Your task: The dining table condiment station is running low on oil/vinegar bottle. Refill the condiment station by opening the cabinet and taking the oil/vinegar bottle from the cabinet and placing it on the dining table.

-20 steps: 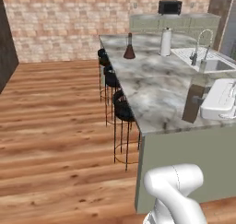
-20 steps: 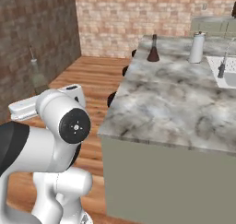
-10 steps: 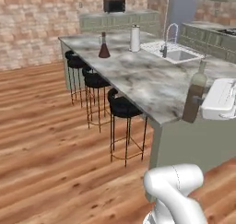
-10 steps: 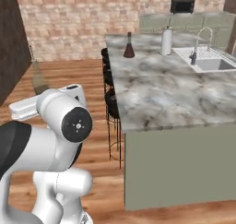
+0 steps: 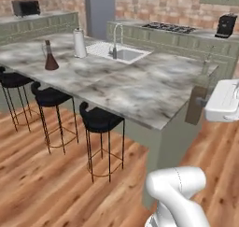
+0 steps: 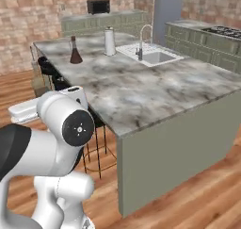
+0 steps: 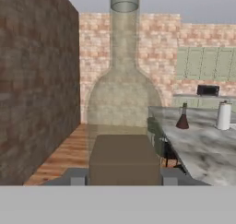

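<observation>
In the left base view, the oil/vinegar bottle was seen held upright in the claw just off the near corner of the marble counter, not yet over it. In the right base view, bare marble lay well apart from the corked flask. In the hand view, the claw was partly closed on the bottle, which would best be kept upright and set on that bare marble.

marble dining table with inset sink, brown flask, white roll
</observation>
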You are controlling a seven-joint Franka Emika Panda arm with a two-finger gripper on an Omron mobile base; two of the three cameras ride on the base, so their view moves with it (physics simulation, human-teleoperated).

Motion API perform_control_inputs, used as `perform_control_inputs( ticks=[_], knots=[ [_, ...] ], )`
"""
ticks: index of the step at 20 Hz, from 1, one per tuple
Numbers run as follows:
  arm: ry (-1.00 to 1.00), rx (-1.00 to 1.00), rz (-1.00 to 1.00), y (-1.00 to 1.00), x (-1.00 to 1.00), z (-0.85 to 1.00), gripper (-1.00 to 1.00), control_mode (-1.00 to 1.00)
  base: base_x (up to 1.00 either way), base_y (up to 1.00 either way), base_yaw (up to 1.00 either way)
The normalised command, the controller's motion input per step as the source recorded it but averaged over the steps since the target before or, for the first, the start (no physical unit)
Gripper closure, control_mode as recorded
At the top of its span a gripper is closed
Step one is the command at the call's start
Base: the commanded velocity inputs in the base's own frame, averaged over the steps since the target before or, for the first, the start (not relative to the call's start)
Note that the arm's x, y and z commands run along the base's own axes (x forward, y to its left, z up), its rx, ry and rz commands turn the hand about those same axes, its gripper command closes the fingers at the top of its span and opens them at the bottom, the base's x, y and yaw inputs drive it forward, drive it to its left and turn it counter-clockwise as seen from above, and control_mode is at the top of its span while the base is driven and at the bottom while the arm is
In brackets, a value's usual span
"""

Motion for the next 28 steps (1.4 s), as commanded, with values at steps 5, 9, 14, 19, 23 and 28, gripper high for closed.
perform_control_inputs(
  ticks=[5, 9, 14, 19, 23, 28],
  knots=[
    [0.00, 0.00, 0.00, 0.00, 0.00, 0.00, 1.00, 1.00, 0.55, 1.00, -0.55],
    [0.00, 0.00, 0.00, 0.00, 0.00, 0.00, 1.00, 1.00, 0.39, 1.00, -0.47],
    [0.00, 0.00, 0.00, 0.00, 0.00, 0.00, 1.00, 1.00, 0.25, 1.00, -0.43],
    [0.00, 0.00, 0.00, 0.00, 0.00, 0.00, 1.00, 1.00, 0.10, 1.00, -0.40],
    [0.00, 0.00, 0.00, 0.00, 0.00, 0.00, 1.00, 1.00, 0.10, 1.00, -0.40],
    [0.00, 0.00, 0.00, 0.00, 0.00, 0.00, 1.00, 1.00, 0.12, 1.00, -0.40]
  ],
)
